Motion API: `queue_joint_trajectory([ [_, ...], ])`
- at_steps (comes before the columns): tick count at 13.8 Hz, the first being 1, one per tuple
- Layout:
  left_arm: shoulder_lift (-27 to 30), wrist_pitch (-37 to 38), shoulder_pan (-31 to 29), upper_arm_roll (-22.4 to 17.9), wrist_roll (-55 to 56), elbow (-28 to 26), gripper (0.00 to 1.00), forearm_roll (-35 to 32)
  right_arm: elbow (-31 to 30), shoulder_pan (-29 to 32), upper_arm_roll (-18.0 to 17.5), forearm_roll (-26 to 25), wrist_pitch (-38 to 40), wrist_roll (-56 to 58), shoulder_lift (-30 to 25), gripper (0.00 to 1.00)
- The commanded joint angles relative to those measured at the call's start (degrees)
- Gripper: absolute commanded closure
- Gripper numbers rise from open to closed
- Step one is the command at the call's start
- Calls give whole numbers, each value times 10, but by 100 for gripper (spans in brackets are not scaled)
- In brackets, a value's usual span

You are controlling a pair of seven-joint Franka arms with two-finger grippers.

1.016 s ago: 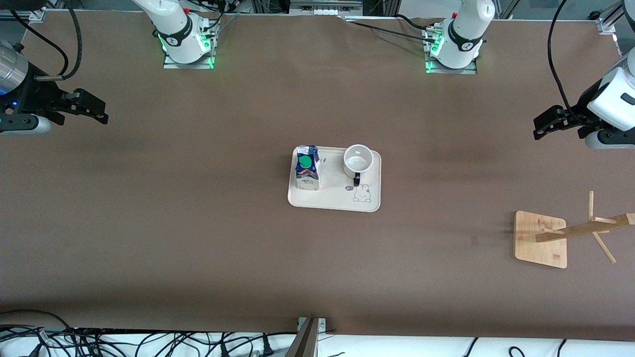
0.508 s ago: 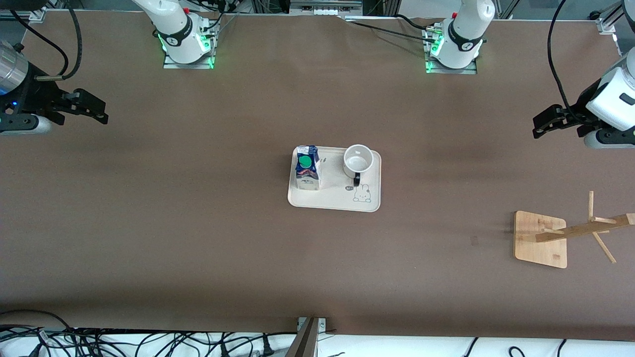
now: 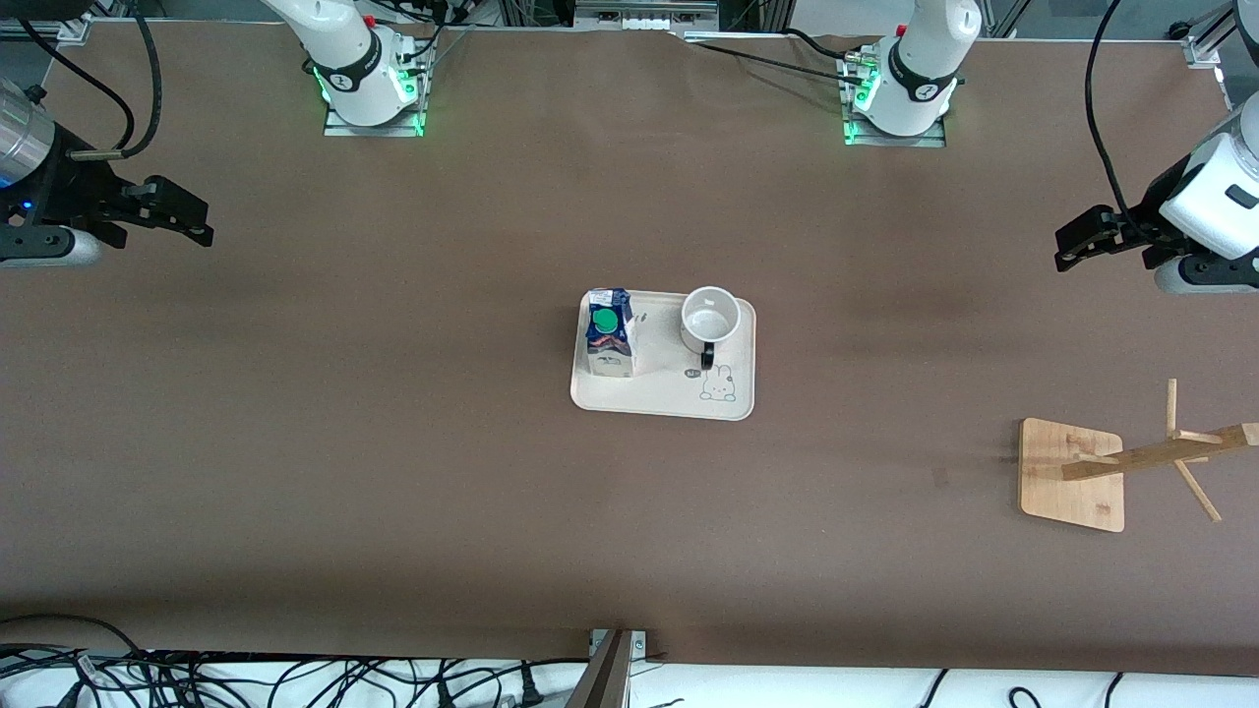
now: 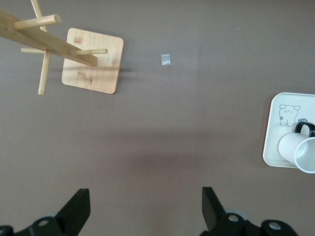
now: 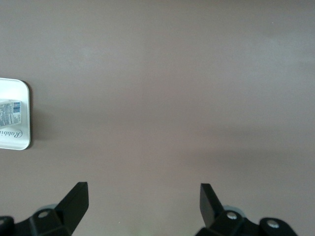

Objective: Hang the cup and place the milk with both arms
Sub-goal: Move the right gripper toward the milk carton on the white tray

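Observation:
The white cup [image 3: 710, 319] with a black handle stands upright on a cream tray [image 3: 659, 398] at the table's middle. The blue and white milk [image 3: 610, 332] with a green cap stands beside it on the tray, toward the right arm's end. My left gripper [image 3: 1077, 241] is open and empty, in the air over the left arm's end of the table. My right gripper [image 3: 192, 218] is open and empty over the right arm's end. The left wrist view shows the open left gripper [image 4: 146, 204], the cup [image 4: 298, 150] and the tray's edge [image 4: 278, 142]. The right wrist view shows the open right gripper [image 5: 143, 201], the tray's corner [image 5: 15, 142] and a bit of the milk [image 5: 10, 112].
A wooden cup rack with pegs stands on a square base [image 3: 1070, 474] at the left arm's end, nearer to the front camera than the tray; it also shows in the left wrist view [image 4: 93, 66]. A small mark [image 3: 939, 477] lies on the brown table beside the rack.
The left gripper has shifted very slightly toward the robots' bases. The right gripper, cup, milk and tray have not moved.

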State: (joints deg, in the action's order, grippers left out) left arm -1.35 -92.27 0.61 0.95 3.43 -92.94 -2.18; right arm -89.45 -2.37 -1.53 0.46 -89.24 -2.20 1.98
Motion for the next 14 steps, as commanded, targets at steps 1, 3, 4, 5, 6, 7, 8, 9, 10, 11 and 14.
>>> queue_joint_trajectory([
  [1, -8, 13, -3, 3, 2, 18, 0, 4, 16, -2, -8, 16, -22, 7, 40, 0],
  [3, -8, 13, -3, 3, 1, 18, 0, 5, 16, -18, -7, 16, -10, 12, 86, 0],
  [4, -8, 13, -3, 3, 2, 18, 0, 5, 12, -21, -10, 19, -6, 33, 83, 0],
  [5, -8, 13, -3, 3, 2, 18, 0, 5, 15, -40, -15, 22, -10, 46, 83, 0],
  [6, -8, 13, -3, 3, 2, 18, 0, 5, 16, -65, -17, 26, -15, 41, 90, 0],
  [7, -8, 13, -3, 3, 2, 18, 0, 5, 19, -86, -18, 53, -24, 15, 110, 0],
  [8, -8, 13, -3, 3, 2, 18, 0, 5, 26, -112, -18, 80, -46, -34, 124, 0],
  [9, -8, 13, -3, 4, 2, 18, 0, 5, 30, -143, -18, 96, -75, -91, 143, 0],
  [10, -8, 13, -3, 4, 2, 18, 0, 5, 37, -179, -18, 99, -107, -136, 157, 0],
  [11, -8, 13, -3, 5, 2, 18, 0, 5, 46, -219, -18, 99, -137, -180, 175, 0],
  [14, -8, 32, -3, 6, 3, 19, 0, 7, 76, -291, -18, 98, -184, -292, 230, 0],
])
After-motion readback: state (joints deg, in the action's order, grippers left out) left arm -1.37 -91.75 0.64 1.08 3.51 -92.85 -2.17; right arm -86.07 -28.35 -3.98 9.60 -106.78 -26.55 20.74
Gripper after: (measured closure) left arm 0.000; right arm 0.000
